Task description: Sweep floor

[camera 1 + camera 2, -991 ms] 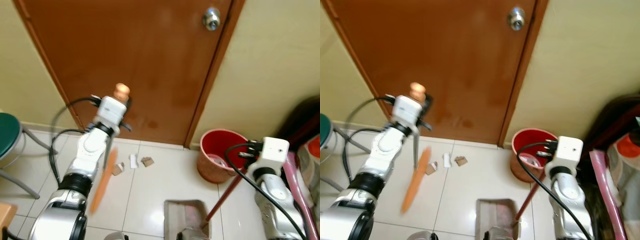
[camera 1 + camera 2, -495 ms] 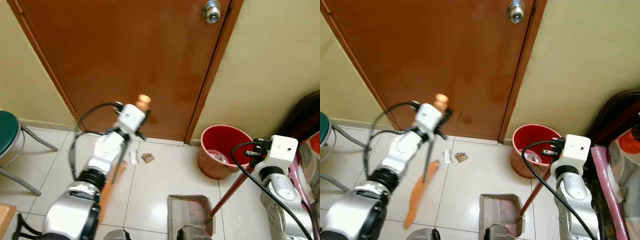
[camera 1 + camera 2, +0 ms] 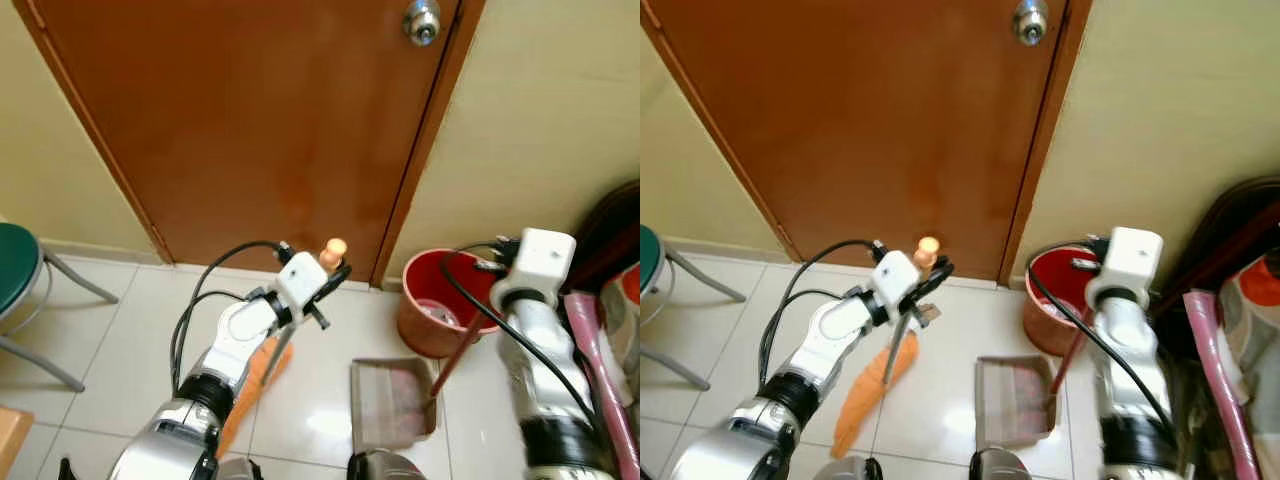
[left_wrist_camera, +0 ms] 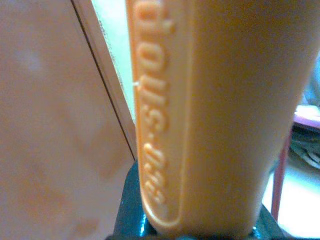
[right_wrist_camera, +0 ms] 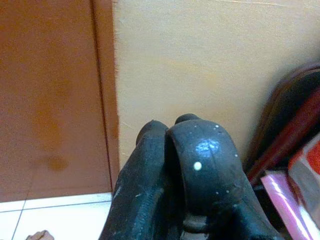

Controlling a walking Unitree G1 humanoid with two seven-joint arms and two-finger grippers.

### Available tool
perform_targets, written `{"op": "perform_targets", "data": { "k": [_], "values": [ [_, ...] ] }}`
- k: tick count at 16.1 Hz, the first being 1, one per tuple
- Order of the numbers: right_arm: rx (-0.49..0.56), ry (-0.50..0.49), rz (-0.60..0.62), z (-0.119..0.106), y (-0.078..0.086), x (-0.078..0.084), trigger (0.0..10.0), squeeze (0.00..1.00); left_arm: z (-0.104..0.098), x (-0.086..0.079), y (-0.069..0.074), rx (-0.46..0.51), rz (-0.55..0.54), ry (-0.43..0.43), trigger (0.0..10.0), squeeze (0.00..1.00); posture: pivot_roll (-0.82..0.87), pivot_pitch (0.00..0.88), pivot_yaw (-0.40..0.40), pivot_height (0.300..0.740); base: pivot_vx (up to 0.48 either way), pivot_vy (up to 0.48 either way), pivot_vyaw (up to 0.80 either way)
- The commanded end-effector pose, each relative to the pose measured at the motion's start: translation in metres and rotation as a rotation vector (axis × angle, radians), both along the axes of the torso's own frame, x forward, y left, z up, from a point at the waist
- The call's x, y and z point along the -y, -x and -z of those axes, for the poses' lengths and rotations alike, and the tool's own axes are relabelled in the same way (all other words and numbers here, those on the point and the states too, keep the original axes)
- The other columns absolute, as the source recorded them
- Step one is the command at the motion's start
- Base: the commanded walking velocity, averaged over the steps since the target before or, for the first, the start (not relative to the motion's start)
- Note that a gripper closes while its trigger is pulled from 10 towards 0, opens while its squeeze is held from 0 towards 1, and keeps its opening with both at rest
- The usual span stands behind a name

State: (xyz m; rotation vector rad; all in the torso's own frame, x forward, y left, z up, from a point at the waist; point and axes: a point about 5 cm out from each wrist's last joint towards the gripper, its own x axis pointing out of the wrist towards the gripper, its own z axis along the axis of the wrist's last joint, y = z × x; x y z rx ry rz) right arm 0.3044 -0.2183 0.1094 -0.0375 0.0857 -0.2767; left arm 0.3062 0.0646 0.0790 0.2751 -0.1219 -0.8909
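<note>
Orange broom (image 3: 872, 385), held tight by the left gripper (image 3: 917, 285), has swung across the floor toward the dustpan (image 3: 1015, 400), whose stick (image 3: 1072, 345) the right gripper (image 5: 175, 165) squeezes, but the scraps still lie near the door.

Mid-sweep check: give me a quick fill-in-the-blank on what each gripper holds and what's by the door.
1. The left gripper holds an ____ broom.
2. The dustpan rests on the ____.
3. The bucket beside the door is ____.
4. The stool has a ____ seat.

Missing: orange; floor; red; green
</note>
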Motion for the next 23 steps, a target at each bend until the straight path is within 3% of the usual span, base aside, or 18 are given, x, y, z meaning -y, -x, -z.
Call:
{"op": "perform_targets", "data": {
  "k": [1,5,8,11,13,14,17,20,23],
  "values": [
    [0.023,0.002,-0.016,-0.001,-0.009,-0.015,10.0,0.00,-0.009,0.008,0.004,0.008,0.027,0.073,10.0,0.00,-0.04,0.143,-0.004,0.740,0.000,0.000,0.00],
    [0.021,0.019,-0.039,0.002,-0.026,-0.049,10.0,0.00,-0.042,0.016,0.010,0.065,0.072,0.159,10.0,0.00,0.03,0.135,0.006,0.740,0.000,0.000,0.00],
    [0.057,0.049,-0.051,0.000,-0.035,-0.069,10.0,0.00,-0.063,0.010,0.022,0.076,0.102,0.168,10.0,0.00,0.08,0.133,0.019,0.740,0.000,0.000,0.00],
    [0.066,0.133,-0.014,-0.001,-0.038,-0.066,10.0,0.00,-0.062,0.000,0.041,0.003,0.097,0.162,10.0,0.00,0.09,0.132,0.027,0.740,0.000,0.000,0.00],
    [0.045,0.069,-0.044,0.004,-0.039,-0.065,10.0,0.00,-0.058,-0.009,0.053,-0.037,0.079,0.140,10.0,0.00,0.10,0.132,0.028,0.740,0.000,0.000,0.00],
    [0.050,0.035,-0.114,0.002,-0.039,-0.065,10.0,0.00,-0.050,-0.021,0.059,-0.074,0.044,0.104,10.0,0.00,0.09,0.130,0.026,0.740,0.000,0.000,0.00],
    [0.039,0.062,-0.117,-0.003,-0.039,-0.046,10.0,0.00,-0.047,-0.026,0.063,-0.101,0.033,0.069,10.0,0.00,0.07,0.125,0.017,0.740,0.000,0.000,0.00],
    [-0.053,0.069,-0.169,0.005,-0.039,-0.039,10.0,0.00,-0.052,-0.024,0.062,-0.081,0.031,0.071,10.0,0.00,0.05,0.115,0.010,0.740,0.000,0.000,0.00],
    [-0.176,0.109,-0.278,0.022,-0.029,-0.035,10.0,0.00,-0.073,-0.030,0.054,-0.010,-0.031,0.113,10.0,0.00,0.04,0.111,-0.005,0.740,0.000,0.000,0.00]
  ]
}}
